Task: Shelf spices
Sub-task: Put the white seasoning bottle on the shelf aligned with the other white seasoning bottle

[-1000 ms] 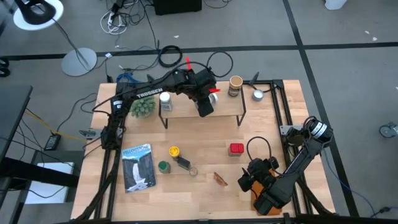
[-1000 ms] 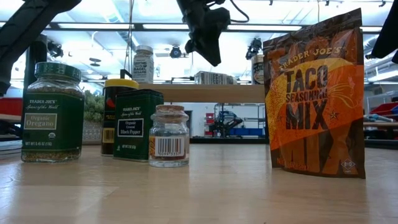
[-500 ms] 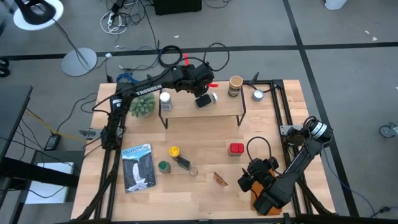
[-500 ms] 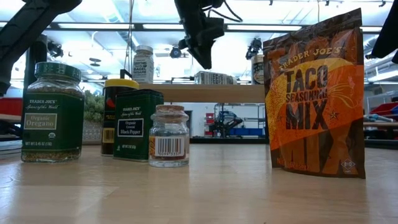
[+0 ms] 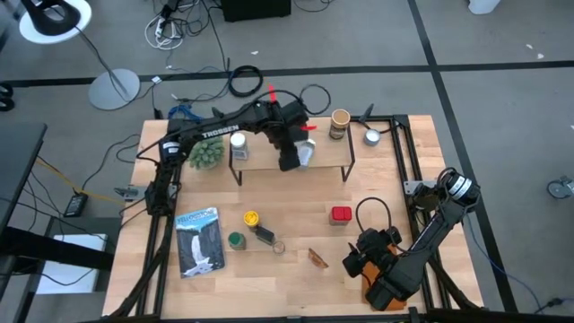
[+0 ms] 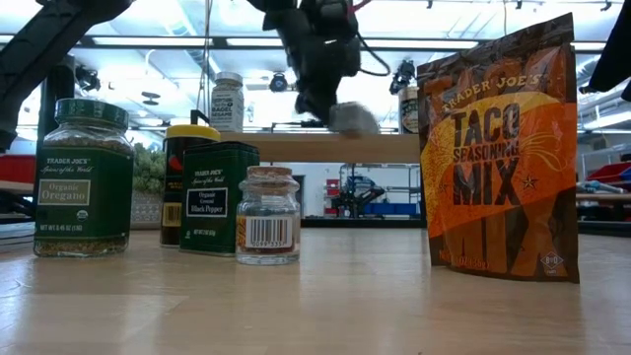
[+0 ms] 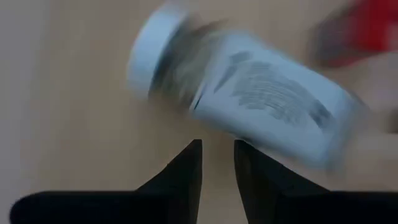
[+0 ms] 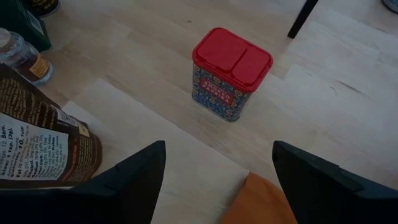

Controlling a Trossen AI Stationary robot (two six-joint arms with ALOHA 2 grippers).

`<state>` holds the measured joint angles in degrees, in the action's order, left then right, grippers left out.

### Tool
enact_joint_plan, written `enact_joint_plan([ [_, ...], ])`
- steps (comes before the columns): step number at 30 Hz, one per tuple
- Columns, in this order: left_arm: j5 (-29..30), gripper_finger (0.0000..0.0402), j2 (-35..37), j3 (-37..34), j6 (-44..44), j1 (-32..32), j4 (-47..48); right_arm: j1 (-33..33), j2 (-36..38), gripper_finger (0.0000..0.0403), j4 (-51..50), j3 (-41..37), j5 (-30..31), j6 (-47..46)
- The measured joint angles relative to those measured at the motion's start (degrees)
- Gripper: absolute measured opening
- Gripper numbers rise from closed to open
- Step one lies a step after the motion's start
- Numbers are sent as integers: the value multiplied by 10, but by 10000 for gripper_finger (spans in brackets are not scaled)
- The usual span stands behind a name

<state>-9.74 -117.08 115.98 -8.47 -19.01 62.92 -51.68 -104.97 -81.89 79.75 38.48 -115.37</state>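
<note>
Tipped at the light wood shelf's front edge, the white-lidded clear spice jar [image 7: 242, 96] is moving just ahead of my left gripper [image 7: 217, 163], whose fingers stand nearly together, gripping nothing.

— Where are the jars?
— One white-lidded jar [image 5: 239, 144] stands at the shelf's [image 5: 328, 158] left end; another [image 7: 236, 96] is moving, tipped, midway along the front edge. The red tin [image 8: 231, 72] stands on the surface.

Fuzzy green plant ball [image 5: 205, 154] at the far left of the table. Blue booklet [image 5: 198, 240] near left. Small silver cup [image 5: 371, 136] far right, floor lamp base [image 5: 114, 89] beyond the far left corner.
</note>
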Motion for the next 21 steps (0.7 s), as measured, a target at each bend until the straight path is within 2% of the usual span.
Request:
enact_joint_plan([
  [1,-20,91,0,3,-1,2,-7,0,0,293,0,0,0,0],
  [3,-9,84,1,8,11,5,-19,0,0,293,0,0,0,0],
  [7,91,73,1,15,28,6,-24,0,0,293,1,0,0,0],
  [11,134,70,1,16,38,8,-31,0,0,293,1,0,0,1],
  [21,138,69,6,16,24,19,-67,0,0,293,0,0,0,1],
])
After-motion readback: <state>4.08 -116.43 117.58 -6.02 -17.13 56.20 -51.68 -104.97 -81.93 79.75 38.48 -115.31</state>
